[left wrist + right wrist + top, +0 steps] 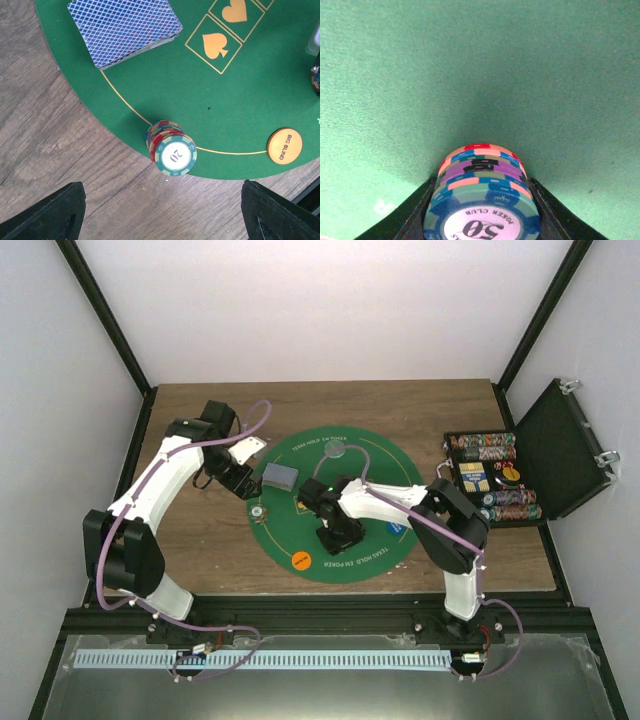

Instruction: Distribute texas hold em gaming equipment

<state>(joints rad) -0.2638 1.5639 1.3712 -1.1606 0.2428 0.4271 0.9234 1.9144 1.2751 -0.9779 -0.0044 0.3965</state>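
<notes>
Partly done: card deck [125, 30], 20-topped chip stack [171, 148] and BIG BLIND disc [284, 145] are already laid on the green mat [240, 90]. A 50-topped stack [482, 200] is pinched on the mat by the right pincer [482, 187]; the left pincer [161, 200] is held spread above the counter [45, 125]. More chips [495, 450] are left in the open case [560, 455]; no obstruction is seen.

Upright chip stack [482, 200] — flat card deck [125, 27]
</notes>
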